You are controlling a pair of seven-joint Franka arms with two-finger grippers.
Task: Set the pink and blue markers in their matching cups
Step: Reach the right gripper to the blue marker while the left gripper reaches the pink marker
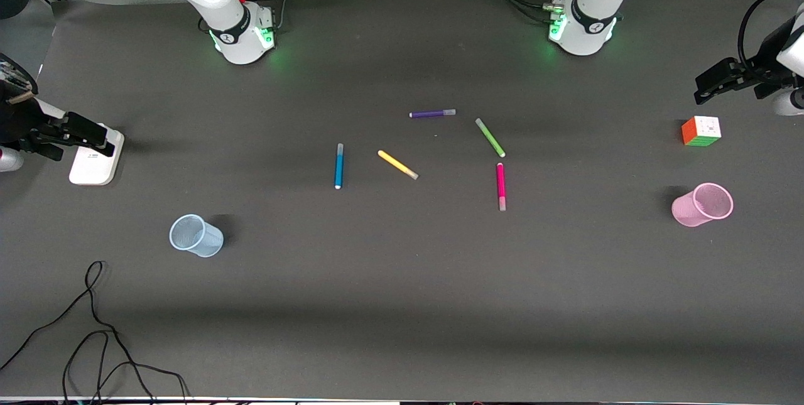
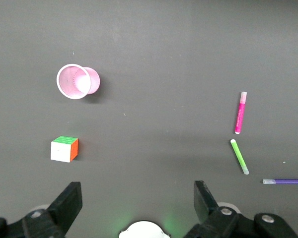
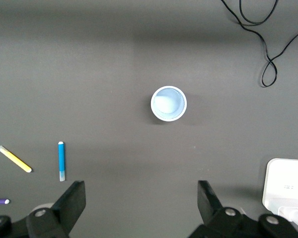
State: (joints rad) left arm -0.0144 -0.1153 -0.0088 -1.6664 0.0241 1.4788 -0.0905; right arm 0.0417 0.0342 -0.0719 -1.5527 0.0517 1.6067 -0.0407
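Both arms wait: left gripper [image 2: 136, 208] and right gripper [image 3: 141, 208] jaws spread wide; pink marker [image 1: 500, 186] and blue marker [image 1: 339, 166] lie mid-surface, outside their cups.

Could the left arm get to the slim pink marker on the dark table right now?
Probably yes. The slim pink marker lies flat with bare table around it, only the green marker close by, and the left gripper hangs open, holding nothing.

Purple marker [image 1: 432, 113], green marker [image 1: 490, 137] and yellow marker [image 1: 397, 164] lie mid-table; puzzle cube [image 1: 701, 130], white block [image 1: 95, 157], black cable [image 1: 94, 329].
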